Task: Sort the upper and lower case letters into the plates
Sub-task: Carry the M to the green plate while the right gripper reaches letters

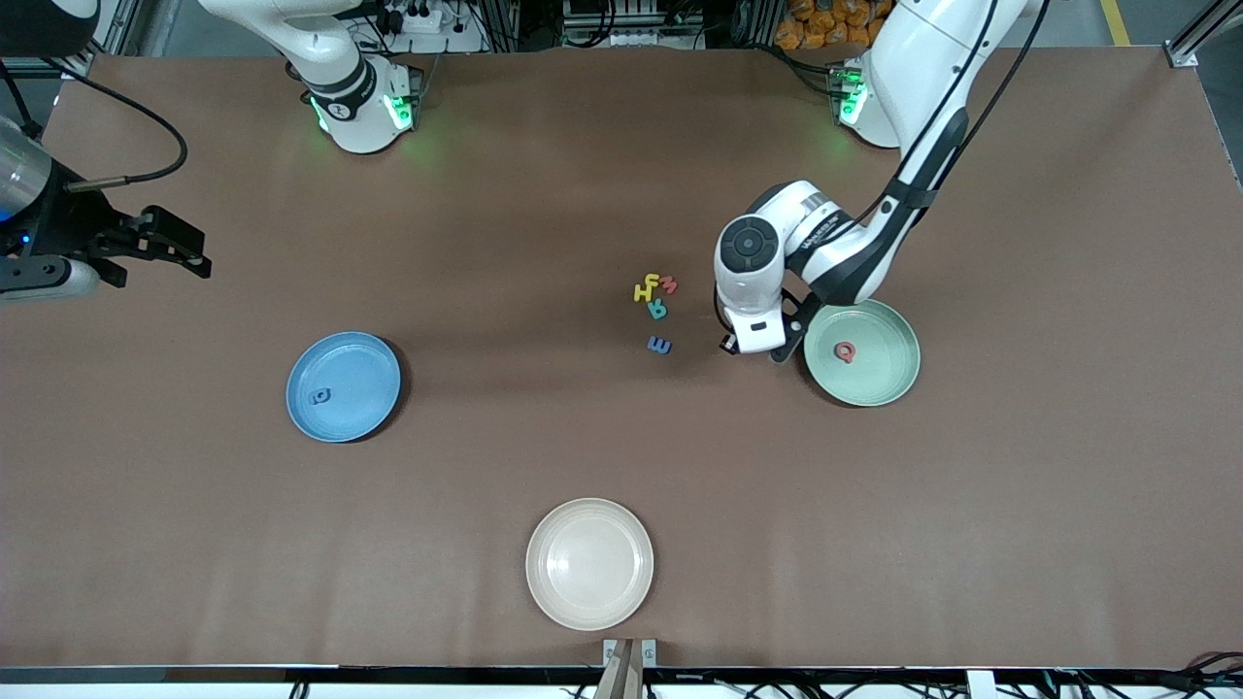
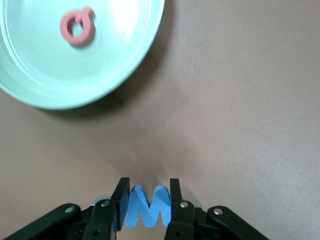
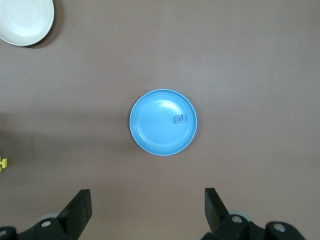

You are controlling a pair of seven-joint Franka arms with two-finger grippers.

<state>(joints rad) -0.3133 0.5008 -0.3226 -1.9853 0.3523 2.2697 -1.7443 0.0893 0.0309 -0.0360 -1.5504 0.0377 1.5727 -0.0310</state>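
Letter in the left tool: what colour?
Blue letter, clearest in the left wrist view.

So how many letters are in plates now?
2: a blue one in the blue plate, a red one in the green plate.

The left end effector (image 2: pixel 148 200) is clamped on a blue letter (image 2: pixel 147 206), a zigzag piece shaped like an M or W. Its two black fingers (image 2: pixel 120 197) press against the letter's outer edges, and the piece stands upright between them. The end effector and letter hang above bare brown surface (image 2: pixel 240 110). A soft shadow lies on the surface just ahead of the fingertips. Near the end effector, but clear of it, sits a mint plate (image 2: pixel 125 65), only partly in frame. A pink letter (image 2: pixel 77 27), round with a short tail like a Q or a, lies flat in the plate. The plate casts a dark shadow along its rim.
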